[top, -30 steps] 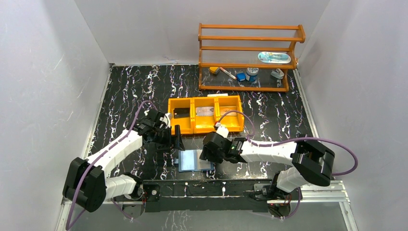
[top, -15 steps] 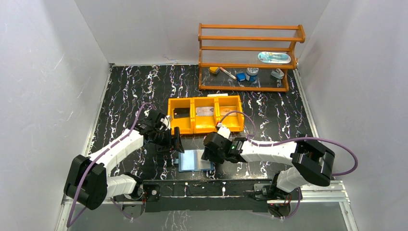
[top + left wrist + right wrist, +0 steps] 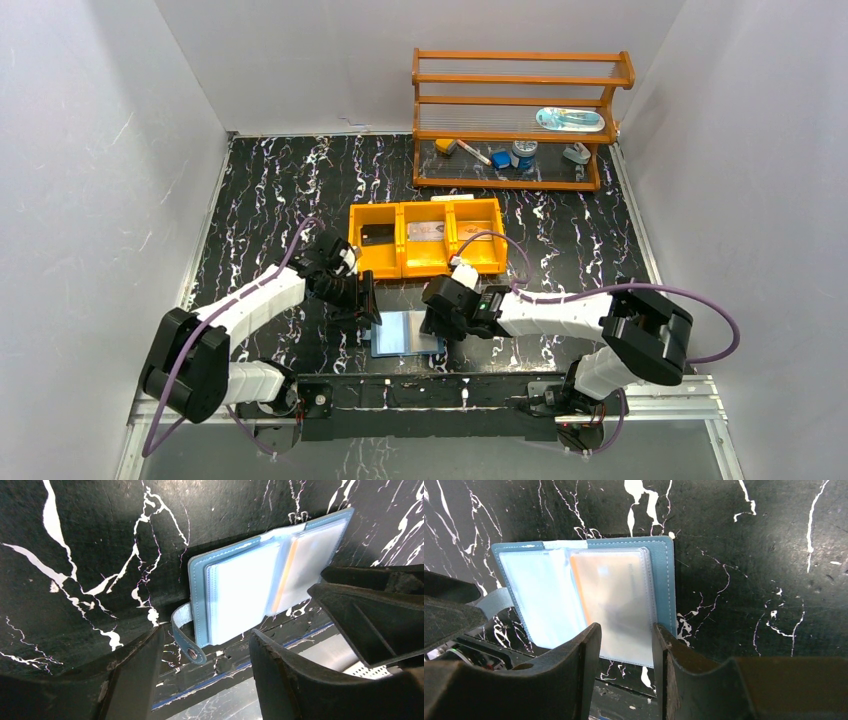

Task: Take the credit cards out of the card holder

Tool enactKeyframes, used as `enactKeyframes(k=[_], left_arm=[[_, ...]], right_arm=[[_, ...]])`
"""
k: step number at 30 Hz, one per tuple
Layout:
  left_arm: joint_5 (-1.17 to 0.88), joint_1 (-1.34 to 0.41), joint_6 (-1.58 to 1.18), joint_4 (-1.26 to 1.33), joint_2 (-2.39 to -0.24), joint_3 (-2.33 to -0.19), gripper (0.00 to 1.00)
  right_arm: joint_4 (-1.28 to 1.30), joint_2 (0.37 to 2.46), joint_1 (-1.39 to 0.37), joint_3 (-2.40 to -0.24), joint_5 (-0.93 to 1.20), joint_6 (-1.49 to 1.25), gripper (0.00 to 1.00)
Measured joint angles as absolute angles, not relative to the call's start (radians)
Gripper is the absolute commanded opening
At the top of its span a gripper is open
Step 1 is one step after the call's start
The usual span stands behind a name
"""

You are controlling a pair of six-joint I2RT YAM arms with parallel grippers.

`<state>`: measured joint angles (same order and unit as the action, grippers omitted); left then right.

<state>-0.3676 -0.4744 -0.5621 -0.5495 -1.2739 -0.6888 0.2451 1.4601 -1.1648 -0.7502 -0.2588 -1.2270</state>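
Left end effector point(image 3: 369, 304) neared card holder point(image 3: 404, 335) left edge, spread; right end effector point(image 3: 436, 324) spread over right edge.

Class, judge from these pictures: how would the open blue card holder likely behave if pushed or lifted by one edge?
The card holder would probably flop at its fold, since it lies open in two thin leaves. Its clear sleeves look glossy, so likely slippery. Lying flat on the smooth table, it should slide, not tip.
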Motion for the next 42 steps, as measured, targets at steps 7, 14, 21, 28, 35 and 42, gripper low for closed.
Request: enactKeyframes(k=[7, 14, 21, 28, 35, 42], left_arm=[[-0.371, -0.500, -0.570, -0.535, -1.289, -0.668, 0.53], [-0.381, -0.521, -0.585, -0.500, -1.309, -0.649, 0.41], [-0.382, -0.541, -0.588, -0.485, -1.326, -0.644, 0.39], [-0.382, -0.545, -0.588, -0.479, -1.326, -0.644, 0.39], [-0.381, -0.546, -0.588, -0.479, -1.318, -0.644, 0.39], [-0.381, -0.546, -0.588, -0.478, -1.307, -0.644, 0.39]], right_arm=[[0.263, 1.475, -1.164, -0.758, -0.258, -1.227, 0.48], [0.258, 1.475, -1.164, -0.758, -0.250, -1.224, 0.44], [0.227, 1.472, -1.157, -0.758, -0.234, -1.220, 0.43], [0.219, 1.432, -1.151, -0.758, -0.232, -1.217, 0.43], [0.223, 1.421, -1.151, -0.768, -0.230, -1.215, 0.44], [0.231, 1.422, -1.151, -0.788, -0.223, -1.206, 0.49]])
